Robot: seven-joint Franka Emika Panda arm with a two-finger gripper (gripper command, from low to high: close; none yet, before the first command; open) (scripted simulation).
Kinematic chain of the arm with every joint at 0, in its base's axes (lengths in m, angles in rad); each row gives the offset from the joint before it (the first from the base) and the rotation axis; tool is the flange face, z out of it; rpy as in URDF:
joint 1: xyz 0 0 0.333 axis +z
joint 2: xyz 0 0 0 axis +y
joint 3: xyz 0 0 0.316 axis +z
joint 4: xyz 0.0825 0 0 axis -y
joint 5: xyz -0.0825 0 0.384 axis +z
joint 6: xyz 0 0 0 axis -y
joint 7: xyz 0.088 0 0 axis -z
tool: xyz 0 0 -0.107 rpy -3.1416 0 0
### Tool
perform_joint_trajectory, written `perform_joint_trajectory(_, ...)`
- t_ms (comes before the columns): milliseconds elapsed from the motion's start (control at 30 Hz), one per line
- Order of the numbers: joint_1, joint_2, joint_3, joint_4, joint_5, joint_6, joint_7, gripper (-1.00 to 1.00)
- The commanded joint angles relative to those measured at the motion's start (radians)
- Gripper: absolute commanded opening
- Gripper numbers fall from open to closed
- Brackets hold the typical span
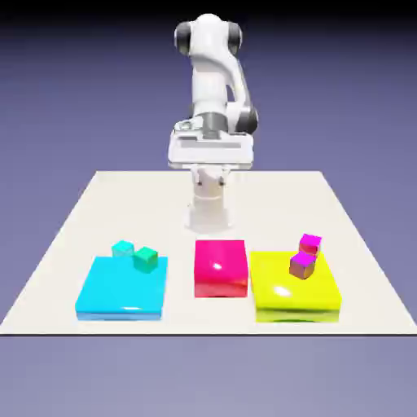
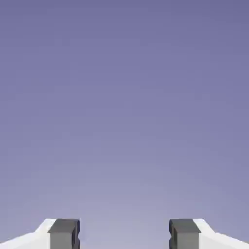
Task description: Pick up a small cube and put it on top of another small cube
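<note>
On cyan slab (image 1: 122, 289) far edge, small cube (image 1: 122, 248) flat, no long axis, claw (image 2: 124, 234) wide, empty

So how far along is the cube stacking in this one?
Nothing looks done: the small cyan cube sits on the cyan slab beside the green cube, unstacked. Nothing is in hand; the gripper is open, facing only backdrop. Reaching, grasping, lifting and placing all remain.
</note>
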Motion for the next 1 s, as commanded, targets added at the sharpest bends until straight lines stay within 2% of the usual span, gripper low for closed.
perform_joint_trajectory(0, 0.005, -0.004, -0.034, -0.001, -0.035, -0.006, -0.044, 0.0)
perform_joint_trajectory(967, 0.136, -0.128, -1.005, -0.037, -1.058, -0.182, -1.305, 0.0)
